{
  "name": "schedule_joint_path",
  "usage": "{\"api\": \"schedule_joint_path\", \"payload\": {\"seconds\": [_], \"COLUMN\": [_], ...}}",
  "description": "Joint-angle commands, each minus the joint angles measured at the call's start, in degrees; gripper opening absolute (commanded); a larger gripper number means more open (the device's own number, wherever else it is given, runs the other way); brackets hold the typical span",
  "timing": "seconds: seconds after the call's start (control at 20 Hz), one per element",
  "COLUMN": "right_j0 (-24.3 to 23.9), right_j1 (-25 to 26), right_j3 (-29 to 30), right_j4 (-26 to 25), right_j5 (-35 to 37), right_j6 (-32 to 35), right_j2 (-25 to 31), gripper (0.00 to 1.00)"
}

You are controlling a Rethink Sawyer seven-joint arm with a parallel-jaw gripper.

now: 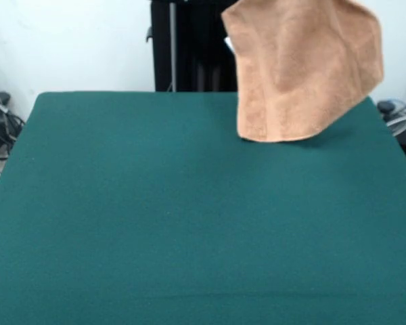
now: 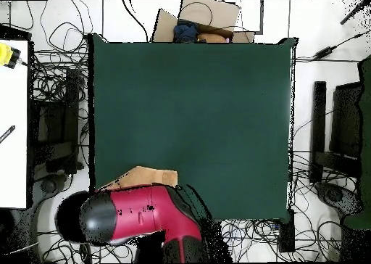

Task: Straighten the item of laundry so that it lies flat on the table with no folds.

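Observation:
The light orange-tan towel [image 1: 301, 68] hangs in the air over the far right part of the dark green table [image 1: 189, 223]. Its top runs out of the picture and its lower edge hangs low over the cloth, with loose vertical folds. A small white tag [image 1: 228, 44] shows at its left edge. In the overhead view only a tan corner of the towel [image 2: 148, 177] sticks out from under the red and black arm [image 2: 138, 214], at the table's [image 2: 196, 109] far right edge. The gripper is hidden under the arm and holds the towel from above.
The black pedestal [image 1: 189, 47] stands behind the table. Cables lie on the floor all round [image 2: 58, 72]. A person [image 2: 199, 33] and a cardboard box [image 2: 210, 14] are at the near table edge. A white bench [image 2: 14, 123] stands to the right.

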Motion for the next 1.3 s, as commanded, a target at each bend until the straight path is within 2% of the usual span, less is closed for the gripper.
{"api": "schedule_joint_path", "payload": {"seconds": [0.05,0.2,0.35,0.45,0.65,0.85,0.95,1.05,1.15,1.3], "right_j0": [-1.6,-2.2,-2.0,-2.1,-1.9,-2.1,-2.1,-1.9,-1.6,-1.6], "right_j1": [8.9,10.5,6.1,5.5,9.7,11.5,11.8,12.2,14.3,20.8], "right_j3": [1.0,0.6,-0.8,-7.9,-24.2,-35.5,-39.8,-43.0,-45.6,-48.7], "right_j4": [0.4,1.5,3.6,4.0,1.4,1.4,1.8,1.7,0.1,-2.0], "right_j5": [-12.0,-12.2,-4.3,4.7,18.9,35.6,41.4,42.8,41.2,34.9], "right_j6": [10.9,9.4,9.2,9.4,10.5,11.5,12.0,11.1,9.2,4.3], "right_j2": [-2.5,-1.8,-1.4,0.2,3.4,6.2,7.0,7.0,6.8,7.0], "gripper": [0.0,0.0,0.0,0.0,0.0,0.0,0.0,0.0,0.0,0.0]}}
